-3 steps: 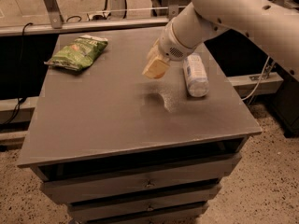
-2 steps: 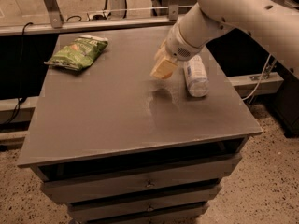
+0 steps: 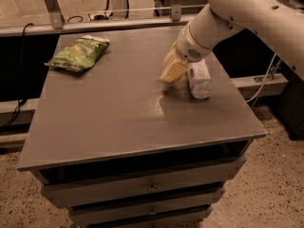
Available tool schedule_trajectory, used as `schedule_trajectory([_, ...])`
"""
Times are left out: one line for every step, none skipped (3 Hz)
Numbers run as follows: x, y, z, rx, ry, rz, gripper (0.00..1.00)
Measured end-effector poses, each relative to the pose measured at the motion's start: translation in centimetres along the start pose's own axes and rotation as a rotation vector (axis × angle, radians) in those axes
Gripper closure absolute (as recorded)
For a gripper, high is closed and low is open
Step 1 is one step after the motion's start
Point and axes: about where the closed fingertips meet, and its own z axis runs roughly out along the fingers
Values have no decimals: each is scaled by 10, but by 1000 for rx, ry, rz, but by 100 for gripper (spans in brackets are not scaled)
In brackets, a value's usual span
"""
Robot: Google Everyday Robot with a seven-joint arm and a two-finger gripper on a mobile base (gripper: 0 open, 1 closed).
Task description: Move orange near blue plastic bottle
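Hovering the tool (image 3: 173, 69) just left of the blue plastic bottle (image 3: 198, 78), lying flat, lengthwise near-to-far, tool's grip impossible to tell

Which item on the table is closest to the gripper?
The blue plastic bottle, lying on its side right beside the gripper; the green snack bag sits far away across the table.
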Motion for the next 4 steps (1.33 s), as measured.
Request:
schedule_trajectory([5, 0, 3, -13, 4, 0, 51])
schedule_trajectory([11, 2, 2, -18, 17, 0, 27])
schedule_trajectory([16, 2, 2, -21, 25, 0, 5])
schedule_trajectory([18, 3, 3, -22, 27, 2, 0])
